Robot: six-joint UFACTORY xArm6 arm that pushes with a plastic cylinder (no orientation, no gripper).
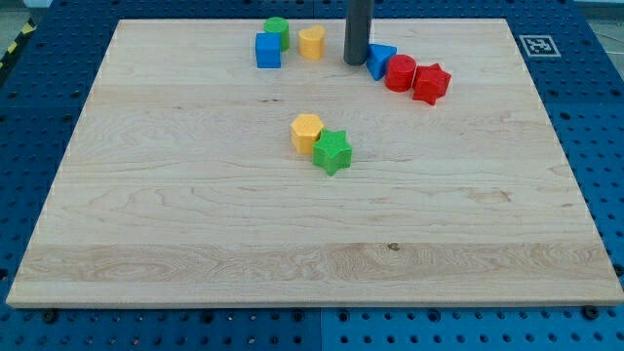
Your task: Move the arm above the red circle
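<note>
Eight blocks sit on the bench (175, 224). The red circle (400, 73) lies near the view's top, touching the blue triangle (380, 60) on its left and the red star (431, 83) on its right. We carry no claw, so nothing opens or grips; my tip (355, 62) rests just left of the triangle, apparently short of its goal above the circle.

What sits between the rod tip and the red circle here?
The blue triangle does. My tip rests just to its left in the view, and the red circle touches the triangle's right side, so a straight path crosses the triangle.
</note>
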